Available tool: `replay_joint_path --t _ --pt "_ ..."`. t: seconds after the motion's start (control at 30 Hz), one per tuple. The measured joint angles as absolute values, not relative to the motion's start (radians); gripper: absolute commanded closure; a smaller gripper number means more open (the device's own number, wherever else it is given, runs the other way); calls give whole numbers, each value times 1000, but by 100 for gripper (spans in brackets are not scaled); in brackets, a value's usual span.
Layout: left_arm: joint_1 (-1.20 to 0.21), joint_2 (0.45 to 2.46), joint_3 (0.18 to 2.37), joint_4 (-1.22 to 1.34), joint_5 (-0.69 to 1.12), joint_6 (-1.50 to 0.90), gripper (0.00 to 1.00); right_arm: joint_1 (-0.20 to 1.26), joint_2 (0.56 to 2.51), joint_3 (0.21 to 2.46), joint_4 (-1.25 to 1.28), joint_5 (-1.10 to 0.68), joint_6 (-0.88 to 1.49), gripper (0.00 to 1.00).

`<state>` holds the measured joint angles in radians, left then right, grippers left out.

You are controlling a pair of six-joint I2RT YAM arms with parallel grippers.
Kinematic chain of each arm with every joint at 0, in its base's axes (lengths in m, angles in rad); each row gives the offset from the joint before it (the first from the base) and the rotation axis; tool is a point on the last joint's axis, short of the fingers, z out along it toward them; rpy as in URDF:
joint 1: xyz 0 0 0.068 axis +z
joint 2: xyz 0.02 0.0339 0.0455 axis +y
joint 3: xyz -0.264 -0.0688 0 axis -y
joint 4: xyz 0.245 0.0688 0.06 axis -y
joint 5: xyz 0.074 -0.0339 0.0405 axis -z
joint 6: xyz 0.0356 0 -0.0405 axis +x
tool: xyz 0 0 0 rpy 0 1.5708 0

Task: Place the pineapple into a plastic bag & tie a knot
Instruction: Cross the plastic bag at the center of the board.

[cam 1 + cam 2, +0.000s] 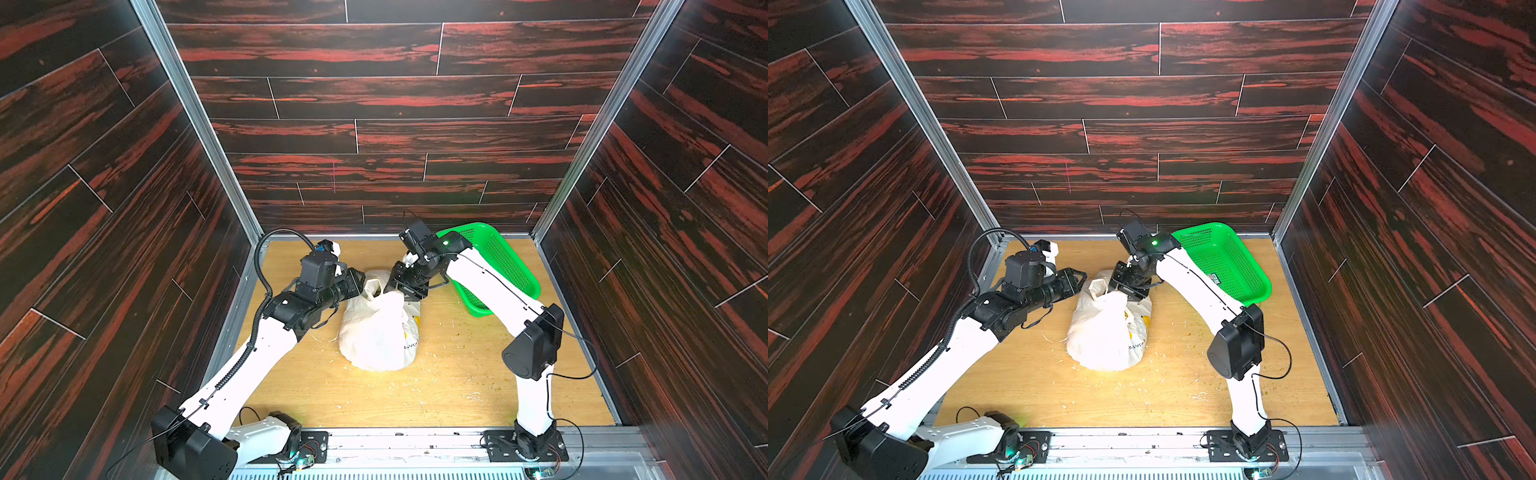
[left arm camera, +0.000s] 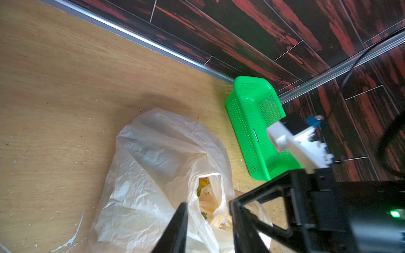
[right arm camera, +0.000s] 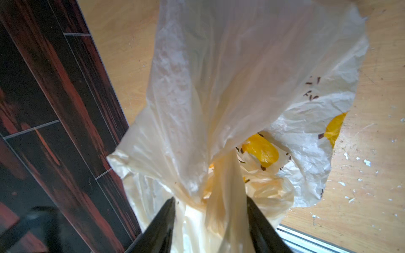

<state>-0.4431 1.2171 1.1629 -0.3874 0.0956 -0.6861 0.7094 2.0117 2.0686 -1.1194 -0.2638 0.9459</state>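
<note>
A full white plastic bag (image 1: 374, 336) lies on the wooden table (image 1: 457, 386) just beside the green basket (image 1: 505, 266), its mouth end the nearer to the basket. Both top views show the right claw (image 1: 397, 286) between basket and bag, and the left claw (image 1: 360, 284) on the bag's side away from the basket, by an upright handle loop (image 1: 372, 286). Only the right wrist camera shows that claw spread either side of a twisted handle strap (image 3: 225, 192), clear of it. Only the left wrist camera shows the bag's mouth (image 2: 206, 192) gaping, yellow within. There the left claw stands apart around the rim, and whether it pinches the plastic cannot be told.
</note>
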Motion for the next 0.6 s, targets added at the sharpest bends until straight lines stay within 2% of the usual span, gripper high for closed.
replay_joint_path --t 0.07,0.27,0.47,0.6 --pt "-443 1222 1163 -376 116 -691 65 708 1995 2018 -1078 -280 950 62" --pt "-442 1253 1164 -338 189 -717 65 690 1884 1776 -870 -348 980 99" --pt "-442 1301 1187 -316 298 -722 71 664 1781 1581 -622 -414 995 100" --pt "-442 1340 1199 -318 397 -706 84 654 1729 1458 -428 -455 995 100"
